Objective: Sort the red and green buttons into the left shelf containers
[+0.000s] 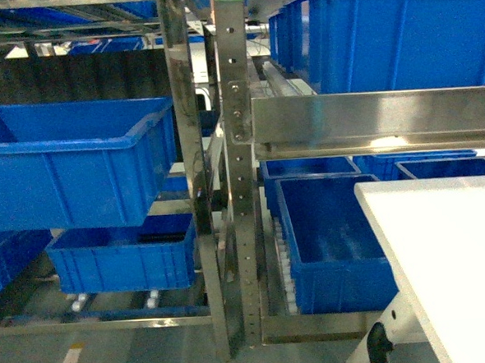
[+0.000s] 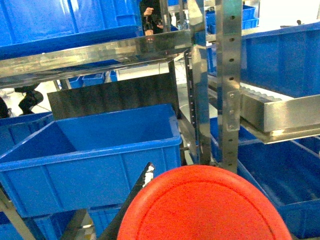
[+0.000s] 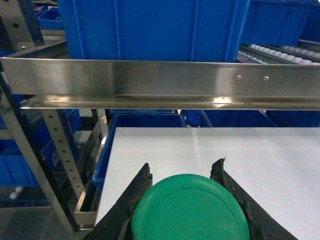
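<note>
Left gripper (image 2: 150,220): you have it clamped on the red button (image 2: 205,205), whose wide cap fills the bottom of the left wrist view; only one dark finger (image 2: 137,195) shows beside the cap
Right gripper (image 3: 182,172): closed on the green button (image 3: 190,210), a dark finger on each side of the cap
Where the buttons are: both off the surface, carried in the grippers; only part of the right gripper shows in the head view
Key relation: the upper left bin (image 2: 100,150) lies straight ahead of the red button and slightly to its left, open top facing up, its long axis running across your view; its near rim is between you and the cavity, so I judge you need to go forward over that rim before letting go
Nearer arm: the left one; the right gripper hangs over the white worktop (image 3: 210,150) near its left edge, with the steel upright (image 1: 236,149) between it and the left shelf
Lower left bin (image 1: 123,254): sits under the upper one, partly covered by it
Writing: no brand, label or text can be read anywhere
</note>
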Controlling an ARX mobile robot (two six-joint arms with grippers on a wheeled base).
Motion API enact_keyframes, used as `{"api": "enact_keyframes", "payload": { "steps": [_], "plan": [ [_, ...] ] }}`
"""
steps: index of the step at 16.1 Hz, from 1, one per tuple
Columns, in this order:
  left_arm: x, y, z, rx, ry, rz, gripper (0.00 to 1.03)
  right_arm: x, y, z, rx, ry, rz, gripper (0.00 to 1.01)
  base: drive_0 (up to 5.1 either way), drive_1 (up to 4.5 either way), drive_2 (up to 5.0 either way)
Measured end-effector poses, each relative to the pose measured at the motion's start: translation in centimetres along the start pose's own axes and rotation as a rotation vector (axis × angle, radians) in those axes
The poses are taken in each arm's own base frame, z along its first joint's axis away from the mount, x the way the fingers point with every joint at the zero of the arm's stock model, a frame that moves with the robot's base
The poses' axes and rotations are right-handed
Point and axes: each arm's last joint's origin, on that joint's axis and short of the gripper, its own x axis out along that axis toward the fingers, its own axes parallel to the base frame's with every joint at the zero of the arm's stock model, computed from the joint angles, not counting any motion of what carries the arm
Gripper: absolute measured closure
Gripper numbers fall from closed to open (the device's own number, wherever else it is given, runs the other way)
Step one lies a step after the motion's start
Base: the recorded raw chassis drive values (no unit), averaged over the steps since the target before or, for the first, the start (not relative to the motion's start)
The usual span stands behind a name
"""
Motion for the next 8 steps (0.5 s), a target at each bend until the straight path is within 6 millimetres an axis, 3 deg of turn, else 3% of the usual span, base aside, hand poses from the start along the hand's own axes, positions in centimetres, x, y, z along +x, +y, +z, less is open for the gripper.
{"api": "enact_keyframes", "payload": {
  "steps": [8],
  "plan": [
    [0.01,0.00,0.03,0.000,-0.004,0.000,0.78,0.00,0.00,0.03,0.000,-0.003,0.000,0.70,-5.0,2.43,2.4]
  ]
}}
